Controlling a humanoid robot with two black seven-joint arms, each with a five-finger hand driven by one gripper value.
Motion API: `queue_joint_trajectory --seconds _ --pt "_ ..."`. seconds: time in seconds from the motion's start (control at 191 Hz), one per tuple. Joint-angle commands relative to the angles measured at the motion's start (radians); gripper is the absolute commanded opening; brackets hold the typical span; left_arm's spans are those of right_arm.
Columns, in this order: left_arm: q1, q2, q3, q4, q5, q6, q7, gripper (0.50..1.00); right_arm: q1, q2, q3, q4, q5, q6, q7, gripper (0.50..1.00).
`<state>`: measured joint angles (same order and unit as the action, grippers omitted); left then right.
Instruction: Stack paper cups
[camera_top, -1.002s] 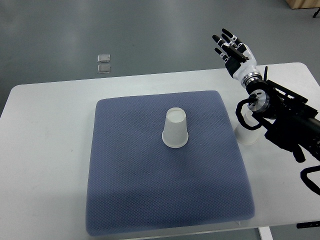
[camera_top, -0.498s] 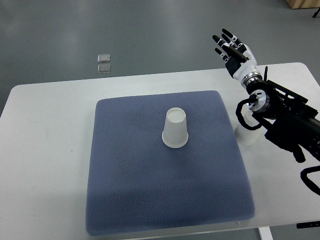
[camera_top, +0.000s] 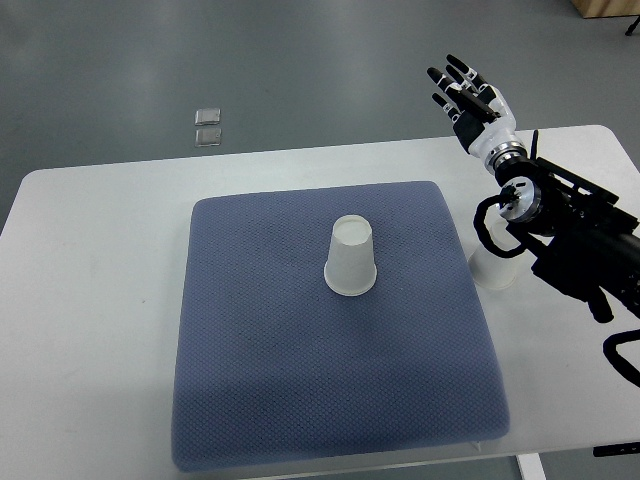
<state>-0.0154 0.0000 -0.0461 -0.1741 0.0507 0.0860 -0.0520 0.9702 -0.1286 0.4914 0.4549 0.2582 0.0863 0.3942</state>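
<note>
Standing upside down near the middle of the blue mat (camera_top: 300, 380) is a white paper cup (camera_top: 351, 257), wide mouth down on the fabric and its flat base facing up. That mat covers less than half of a white table (camera_top: 90, 300), and I'll place everything else against it. Just off the mat's right edge, on the bare tabletop, sits a second paper cup (camera_top: 493, 272), partly hidden by the black arm that passes over it. That arm comes in from the right side, and its right hand (camera_top: 470, 95) hangs beyond the mat's far right corner, out past the table's far edge and above the grey floor (camera_top: 300, 60). Its fingers (camera_top: 452, 70) are spread apart and extended, holding nothing, well apart from both cups. On the floor beyond the mat's far left corner lie two small clear squares (camera_top: 208, 126), one behind the other.
</note>
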Motion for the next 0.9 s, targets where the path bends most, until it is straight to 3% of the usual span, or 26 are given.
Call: queue_joint_trajectory --seconds 0.0,0.115,0.22,0.451,0.708,0.897 --pt "0.000 0.000 0.000 0.001 0.000 0.000 0.000 1.000 0.008 -0.029 -0.004 0.013 -0.002 0.001 -0.002 0.915" --pt "0.000 0.000 0.000 -0.001 0.000 0.000 0.000 1.000 0.036 -0.056 -0.017 0.019 -0.033 0.007 -0.002 0.915" --pt "0.000 0.000 0.000 -0.001 0.000 0.000 0.000 1.000 0.056 -0.161 -0.030 0.044 -0.155 0.050 -0.003 0.915" --pt "0.000 0.000 0.000 -0.001 0.000 0.000 0.000 1.000 0.082 -0.439 -0.083 0.238 -0.610 0.174 -0.005 0.915" --pt "0.000 0.000 0.000 -0.001 0.000 0.000 0.001 1.000 0.082 -0.700 -0.129 0.453 -1.028 0.374 -0.003 0.915" --pt "0.000 0.000 0.000 0.001 0.000 0.000 0.000 1.000 0.084 -0.787 -0.140 0.607 -1.366 0.425 -0.003 0.915"
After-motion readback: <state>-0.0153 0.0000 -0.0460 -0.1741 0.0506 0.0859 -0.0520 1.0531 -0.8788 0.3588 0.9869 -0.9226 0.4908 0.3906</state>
